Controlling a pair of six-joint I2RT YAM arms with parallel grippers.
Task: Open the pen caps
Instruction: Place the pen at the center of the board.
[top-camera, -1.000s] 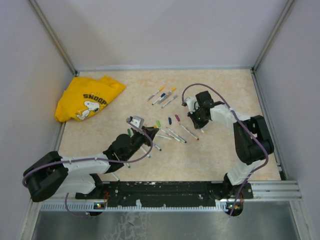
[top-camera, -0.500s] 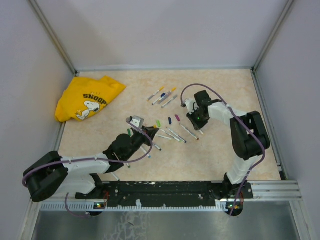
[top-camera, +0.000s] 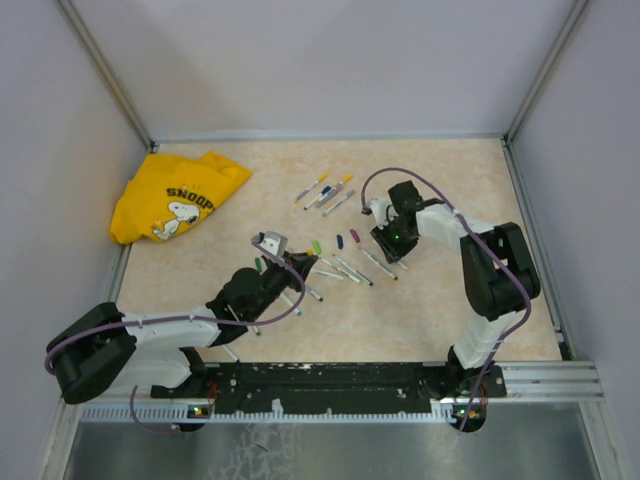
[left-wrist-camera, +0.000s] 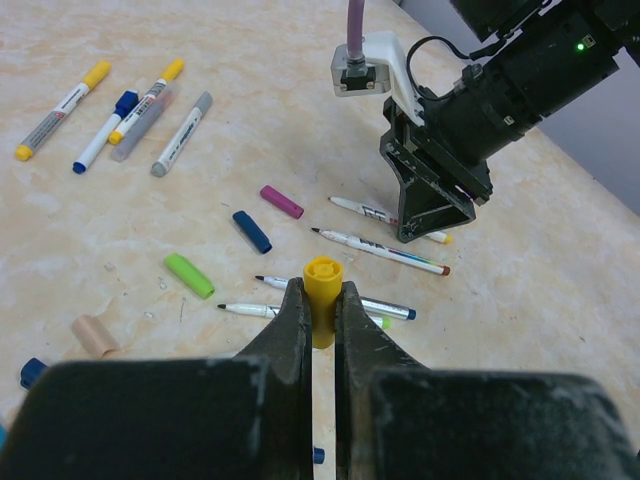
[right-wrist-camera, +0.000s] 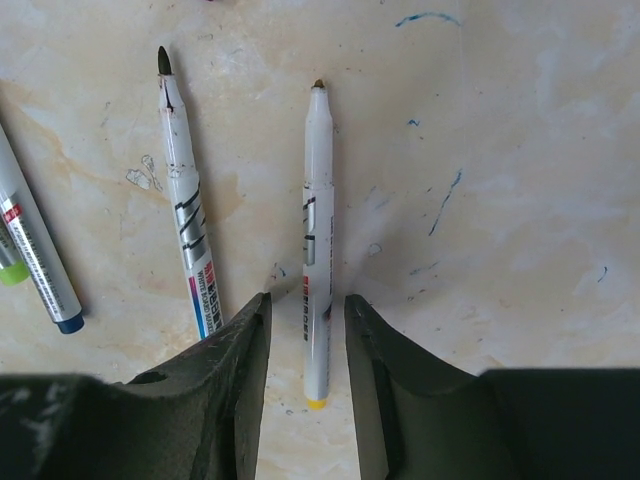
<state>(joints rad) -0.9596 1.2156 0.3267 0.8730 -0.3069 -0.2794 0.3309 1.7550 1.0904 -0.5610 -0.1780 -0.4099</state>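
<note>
Robot lab test cell: beige stone-pattern surface (top-camera: 400, 320) boxed in by plain grey panel walls (top-camera: 330, 60) on aluminium profile posts (top-camera: 545, 65), cabled left arm (top-camera: 160, 330) and right arm (top-camera: 495, 285) bolted side by side to a black rail (top-camera: 330, 378) at the near edge, bare metal sheet (top-camera: 300, 450) in front.

Bright, even light comes from overhead. The table (top-camera: 420, 310) shows no hard glare, only short soft shadows under my arms. In my left wrist view the left fingers (left-wrist-camera: 290, 330) at 6 o'clock are dark and soft-focused, while the tabletop beyond is sharp. In my right wrist view the centre is crisp. The right fingers (right-wrist-camera: 240, 370) at 6 o'clock blur and cast faint shadows toward 12.
</note>
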